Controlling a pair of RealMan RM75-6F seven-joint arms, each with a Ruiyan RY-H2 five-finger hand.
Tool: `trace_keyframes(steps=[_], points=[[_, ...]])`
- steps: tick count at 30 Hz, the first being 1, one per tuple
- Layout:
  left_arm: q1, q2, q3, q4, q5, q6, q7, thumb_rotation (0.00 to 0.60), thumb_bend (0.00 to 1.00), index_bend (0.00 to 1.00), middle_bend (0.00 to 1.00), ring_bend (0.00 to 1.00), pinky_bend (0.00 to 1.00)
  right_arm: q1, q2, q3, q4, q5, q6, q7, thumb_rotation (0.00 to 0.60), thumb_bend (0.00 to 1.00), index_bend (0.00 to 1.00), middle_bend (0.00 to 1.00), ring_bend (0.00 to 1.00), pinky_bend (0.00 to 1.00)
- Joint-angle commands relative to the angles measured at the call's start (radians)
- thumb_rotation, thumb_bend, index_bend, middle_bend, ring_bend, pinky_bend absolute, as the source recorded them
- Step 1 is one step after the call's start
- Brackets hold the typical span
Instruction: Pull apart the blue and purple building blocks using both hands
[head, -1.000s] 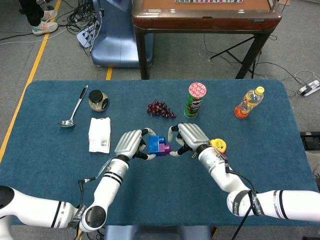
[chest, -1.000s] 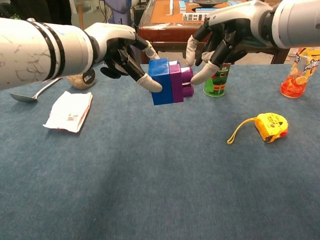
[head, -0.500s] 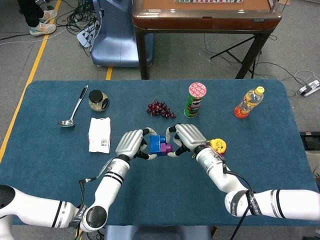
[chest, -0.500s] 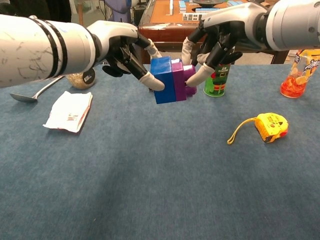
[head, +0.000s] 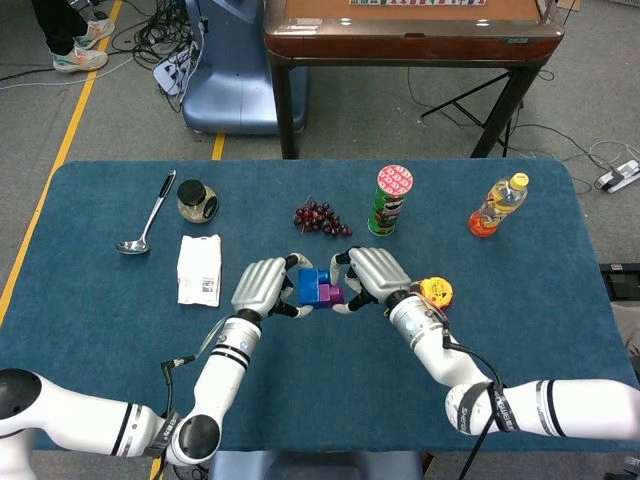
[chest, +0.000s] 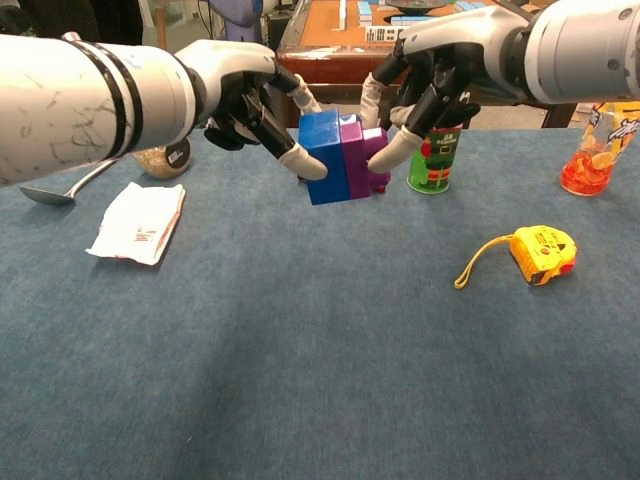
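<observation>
A blue block (chest: 322, 156) (head: 311, 283) and a purple block (chest: 358, 158) (head: 328, 294) are joined side by side and held above the table. My left hand (chest: 245, 100) (head: 262, 287) grips the blue block from its left side. My right hand (chest: 432, 82) (head: 372, 274) pinches the purple block from its right side, a fingertip (chest: 383, 157) pressed on its front. The seam between the two blocks is closed.
On the blue table (chest: 300, 380) lie a yellow tape measure (chest: 540, 252), a white packet (chest: 138, 222), a spoon (head: 146, 218), a jar (head: 196, 200), grapes (head: 321, 218), a green can (head: 391, 200) and an orange drink bottle (head: 498, 206).
My right hand moved slightly left and kept its fingers at the purple block. Both hands with the joined blocks stayed at about the same height.
</observation>
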Motion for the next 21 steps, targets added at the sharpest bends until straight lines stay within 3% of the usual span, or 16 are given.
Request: trace_keyframes(steps=[1, 7, 21], points=[[-0.005, -0.016, -0.002, 0.007, 0.003, 0.019, 0.013, 0.6, 0.48, 0.59, 1.0, 1.0, 1.0, -0.003, 0.0, 0.002, 0.0, -0.002, 0.002, 0.005, 0.6, 0.0, 0.55, 1.0, 1.0, 1.0], [-0.004, -0.025, -0.008, 0.009, 0.002, 0.02, 0.023, 0.6, 0.48, 0.59, 1.0, 1.0, 1.0, -0.008, -0.002, 0.001, 0.008, -0.007, -0.002, 0.011, 0.6, 0.04, 0.56, 1.0, 1.0, 1.0], [0.003, -0.039, -0.003, 0.017, 0.026, 0.026, 0.046, 0.6, 0.48, 0.59, 1.0, 1.0, 1.0, -0.006, -0.006, -0.002, 0.016, -0.002, -0.007, 0.006, 0.6, 0.25, 0.63, 1.0, 1.0, 1.0]])
